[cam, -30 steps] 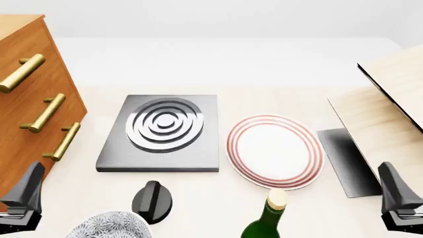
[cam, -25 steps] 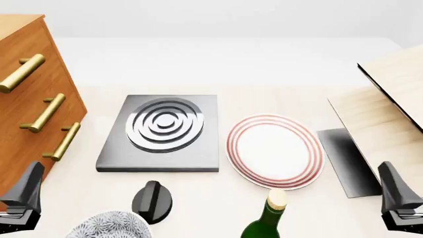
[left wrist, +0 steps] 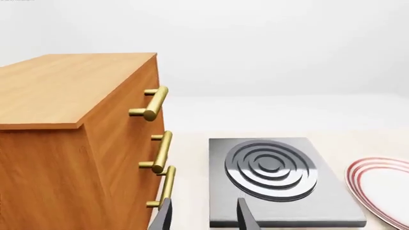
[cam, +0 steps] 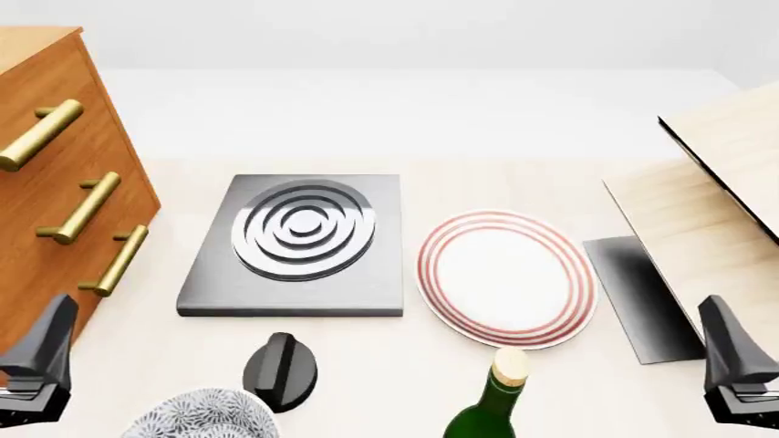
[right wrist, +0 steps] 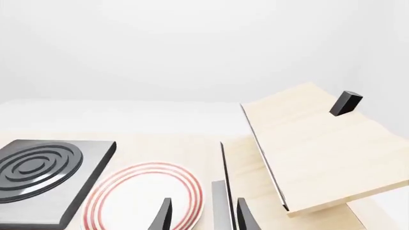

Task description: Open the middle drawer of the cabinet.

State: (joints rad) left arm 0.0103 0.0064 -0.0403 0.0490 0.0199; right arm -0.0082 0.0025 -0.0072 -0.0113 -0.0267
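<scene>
The cabinet [cam: 55, 201] stands at the left edge of the surface [cam: 487, 128], just left of the grey hob plate [cam: 298, 245], and its three drawer fronts face toward that plate. The middle drawer [left wrist: 131, 148] sits closed, flush with the drawers above and below it, and its brass bar handle [cam: 83, 208] juts out on two short posts, between the top handle [cam: 39, 135] and the bottom handle [cam: 117, 260]. The drawer looks like a stiff wooden box that should slide straight out rather than flex or tip, probably with some weight and friction, so a firm, level pull away from the cabinet face is likely needed. The bar is smooth, round metal and may be slippery; the best hold is probably across its middle, between the posts, with the fingers closing around the cylinder from either side. The left end effector [left wrist: 203, 216] hangs low beside the cabinet's near corner, below the bottom handle, its fingers spread and holding nothing. The right end effector [right wrist: 203, 215] is well away on the far side of the striped plate [cam: 505, 278], also spread and empty.
</scene>
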